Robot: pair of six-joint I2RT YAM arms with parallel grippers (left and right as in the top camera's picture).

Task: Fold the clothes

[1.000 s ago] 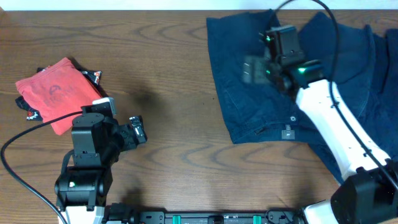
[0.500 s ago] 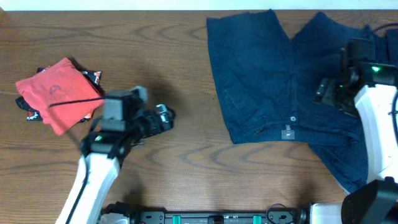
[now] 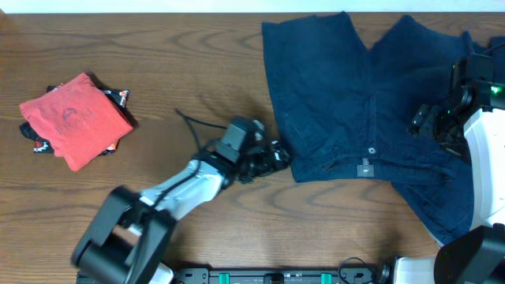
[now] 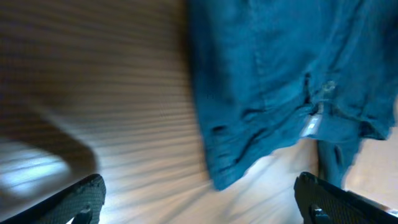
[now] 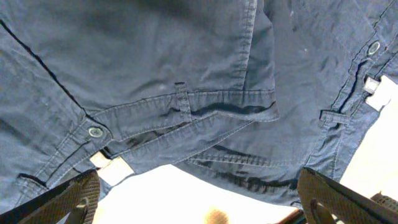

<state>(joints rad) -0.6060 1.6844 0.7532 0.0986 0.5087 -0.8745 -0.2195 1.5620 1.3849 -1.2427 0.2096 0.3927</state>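
Dark navy shorts (image 3: 347, 102) lie spread flat at the back right of the table, waistband with a small button (image 3: 372, 150) toward the front. A folded red top (image 3: 75, 118) with a faded round print lies at the far left. My left gripper (image 3: 278, 156) is open and empty, just left of the shorts' front left corner (image 4: 217, 177). My right gripper (image 3: 426, 122) is open and empty, above the right part of the shorts, whose waistband and buttons (image 5: 94, 132) fill the right wrist view.
The wooden table (image 3: 197, 71) stretches between the red top and the shorts. A dark printed garment (image 3: 35, 142) lies under the red top. More navy fabric (image 3: 442, 205) lies along the right edge, under my right arm.
My left arm has swept right from near the red top to the shorts' left corner. My right arm has pulled back from over the shorts' middle to their right side.
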